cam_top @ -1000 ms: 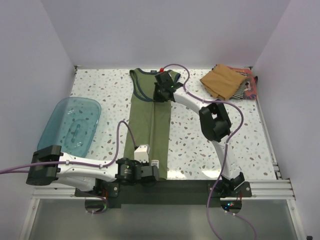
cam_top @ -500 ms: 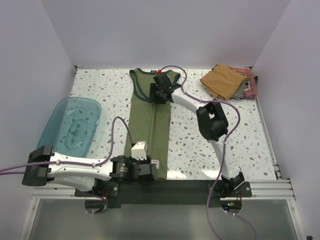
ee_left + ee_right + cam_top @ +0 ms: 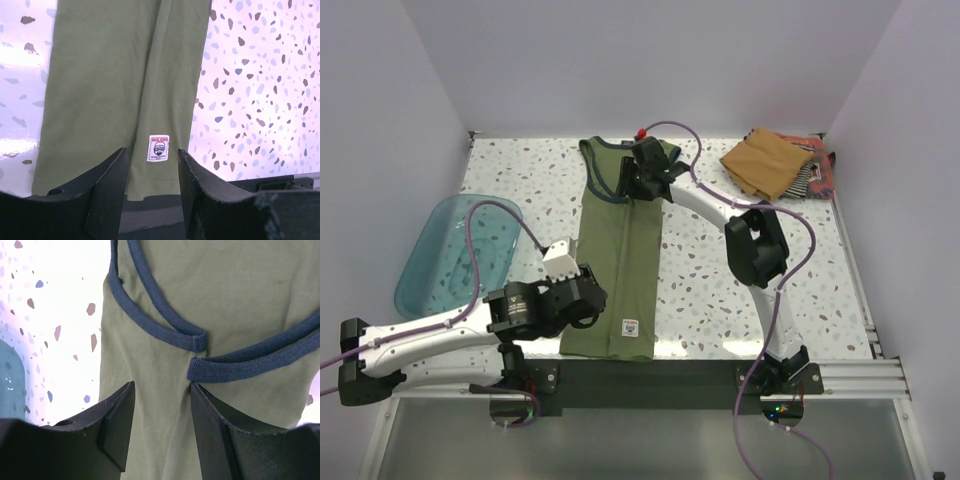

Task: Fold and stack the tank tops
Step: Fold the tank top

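The olive green tank top (image 3: pixel 620 255) lies folded lengthwise into a long strip down the middle of the table. My left gripper (image 3: pixel 588 298) hovers open at the strip's lower left edge. In the left wrist view it (image 3: pixel 151 152) frames the hem and a small white label (image 3: pixel 158 148). My right gripper (image 3: pixel 643 186) is open above the strap end. In the right wrist view it (image 3: pixel 161 387) has olive cloth (image 3: pixel 225 285) between its fingers but not pinched, just below the navy straps (image 3: pixel 195 342). A tan-brown top (image 3: pixel 767 160), a striped one (image 3: pixel 807 176) and a reddish one (image 3: pixel 825 178) sit piled at the back right.
A translucent teal tub (image 3: pixel 450 250) stands at the left side of the speckled table (image 3: pixel 720 290). White walls close in the left, back and right. The dark rail (image 3: pixel 650 375) with the arm bases runs along the near edge.
Both grippers have opened and let go of the olive top. The left arm has drawn back to the left and up from the hem corner. The right gripper has barely moved.
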Motion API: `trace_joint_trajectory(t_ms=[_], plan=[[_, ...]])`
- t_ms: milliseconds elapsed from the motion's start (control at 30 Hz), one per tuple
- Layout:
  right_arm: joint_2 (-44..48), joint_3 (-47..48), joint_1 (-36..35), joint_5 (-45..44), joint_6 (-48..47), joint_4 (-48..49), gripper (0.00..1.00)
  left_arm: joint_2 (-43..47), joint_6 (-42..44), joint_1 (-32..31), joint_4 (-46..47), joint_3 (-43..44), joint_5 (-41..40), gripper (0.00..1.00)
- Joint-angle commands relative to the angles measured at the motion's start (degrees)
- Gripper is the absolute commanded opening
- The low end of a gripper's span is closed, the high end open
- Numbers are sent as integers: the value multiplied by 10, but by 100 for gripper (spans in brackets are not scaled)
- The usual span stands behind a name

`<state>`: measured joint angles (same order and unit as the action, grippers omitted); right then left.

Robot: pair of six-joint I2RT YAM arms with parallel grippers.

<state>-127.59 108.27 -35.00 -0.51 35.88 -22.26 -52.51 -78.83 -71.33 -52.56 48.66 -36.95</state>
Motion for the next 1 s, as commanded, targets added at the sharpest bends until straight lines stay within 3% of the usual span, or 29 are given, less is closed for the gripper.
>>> trace_joint_trajectory(t_ms=[0,133,333,500,667,967], plan=[[-14,19,-4,16,15,20,52,1,46,9,-18,27,-35,49],[-49,52,-5,29,34,6,51,-7,77,10,58,-6,-19,45],[-71,60,-4,33,47,7,51,-48,148,10,249,-84,25,26],[-88,70,-5,38,49,2,51,-87,167,10,353,-145,70,10],[-88,73,-3,36,49,1,51,-117,148,10,395,-194,90,0],[-100,109,3,45,59,-7,51,-205,95,-20,398,-219,116,0]])
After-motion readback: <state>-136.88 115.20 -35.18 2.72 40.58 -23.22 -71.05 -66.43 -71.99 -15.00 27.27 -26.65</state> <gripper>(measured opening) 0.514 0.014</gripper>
